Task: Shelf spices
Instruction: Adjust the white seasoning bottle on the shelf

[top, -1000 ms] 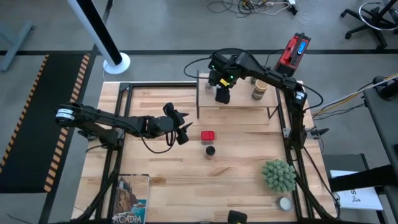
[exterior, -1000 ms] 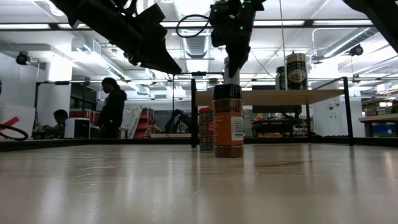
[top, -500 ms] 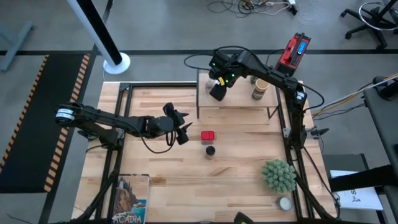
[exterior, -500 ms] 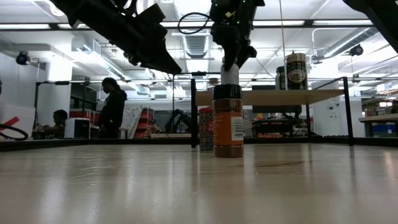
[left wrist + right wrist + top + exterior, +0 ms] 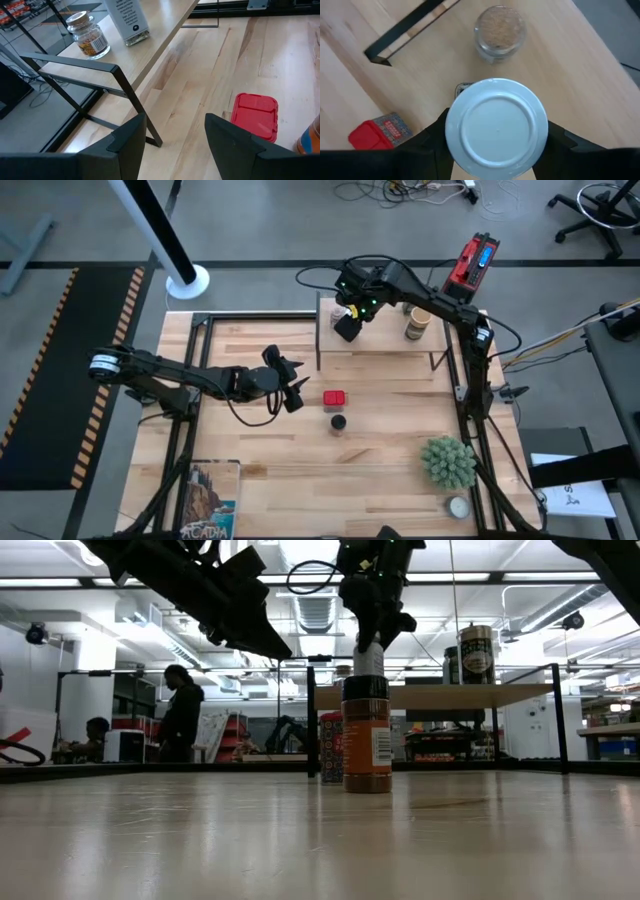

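Black-lid jar [image 5: 338,422]: on worktop, near the red tin [image 5: 335,398]; both unshelved.
Left gripper [image 5: 297,393]: hovers just left of red tin, jaws apart, empty.
Right gripper [image 5: 345,326]: over shelf [image 5: 385,343] left end, jaws clamped on white-lid jar [image 5: 496,128].
Change: jar shifted leftward over half a second; placement looks close.
Shelved: glass jar [image 5: 499,31]; tan cylinder [image 5: 417,323] far right.
Visible: jar base, at or just above shelf.
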